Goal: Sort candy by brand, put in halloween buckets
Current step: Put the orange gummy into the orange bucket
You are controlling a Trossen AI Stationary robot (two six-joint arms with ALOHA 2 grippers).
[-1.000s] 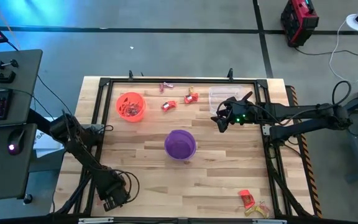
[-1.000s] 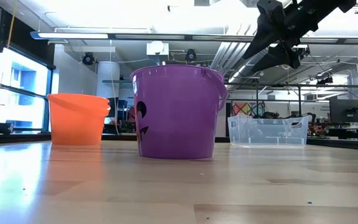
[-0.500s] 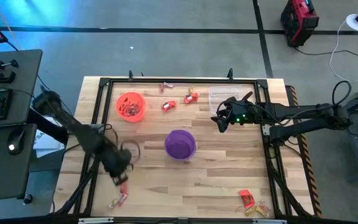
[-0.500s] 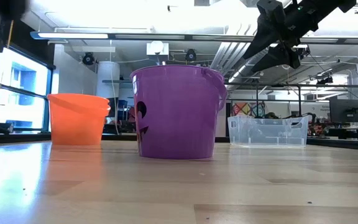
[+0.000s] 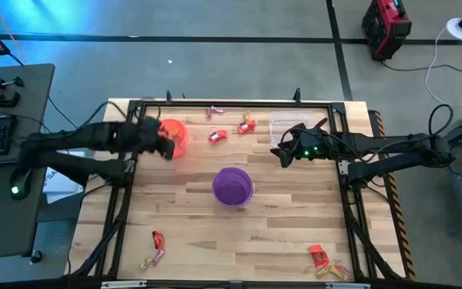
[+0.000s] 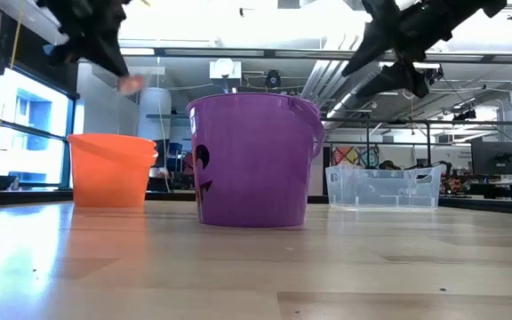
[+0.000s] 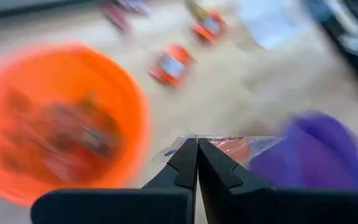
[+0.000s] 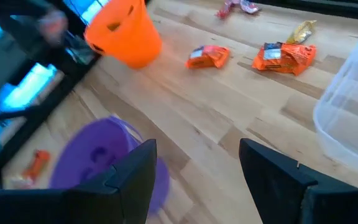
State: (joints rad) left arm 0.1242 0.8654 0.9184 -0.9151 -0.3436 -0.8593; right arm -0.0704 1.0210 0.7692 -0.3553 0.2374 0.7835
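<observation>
Swung up from the table's (image 5: pixel 239 233) near edge, left end effector (image 5: pixel 167 148) clenches seemingly a candy (image 7: pixel 229 146) beside the orange bucket (image 5: pixel 172 136).

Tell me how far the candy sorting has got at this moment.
Partly done. The orange bucket already holds candy. The left hand is shut on a wrapped candy beside that bucket. The right hand hangs open near the clear tub. Loose candies wait; the purple bucket looks empty.

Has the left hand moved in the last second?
Yes. The left hand swung from the table's near-left corner up to the orange bucket, shut on a candy.
</observation>
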